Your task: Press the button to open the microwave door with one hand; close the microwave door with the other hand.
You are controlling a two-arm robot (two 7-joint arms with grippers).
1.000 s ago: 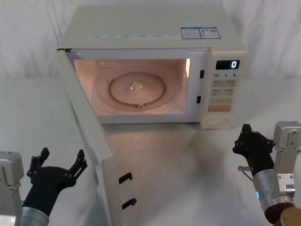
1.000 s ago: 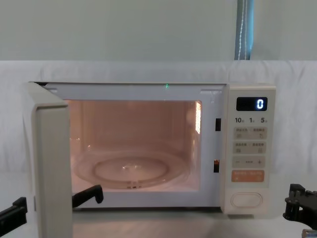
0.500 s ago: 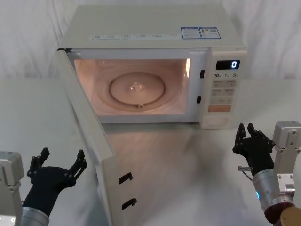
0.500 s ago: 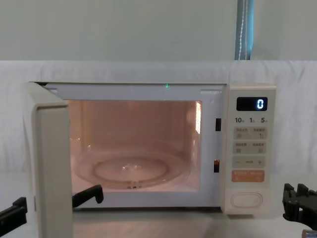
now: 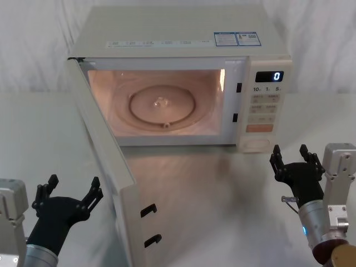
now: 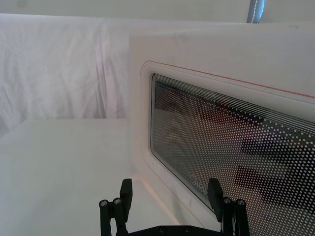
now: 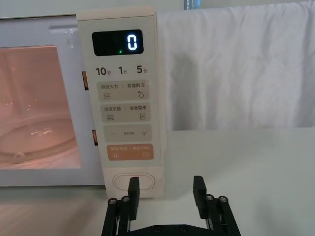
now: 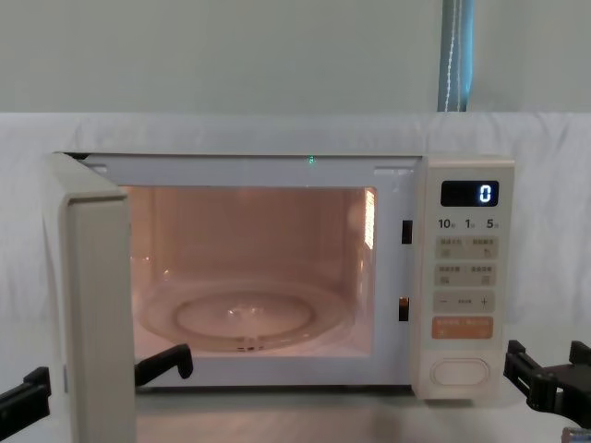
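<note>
The microwave door is seen swung wide open on its hinge at the left side of the microwave, its free edge pointing out towards the robot and its two black latch hooks exposed on the inner face. The cavity behind it is lit, and a glass turntable is seen lying flat on the cavity floor. The button is found at the bottom of the control panel, on the right of the microwave front, just below the orange key; a "0" is shown on the display at the top of that panel. The right gripper is held in front of the microwave, just below and to the right of the button and apart from it, with its fingers spread. The left gripper is held to the left of the open door, on its outer, windowed side, near it but not touching, its fingers likewise spread apart.
</note>
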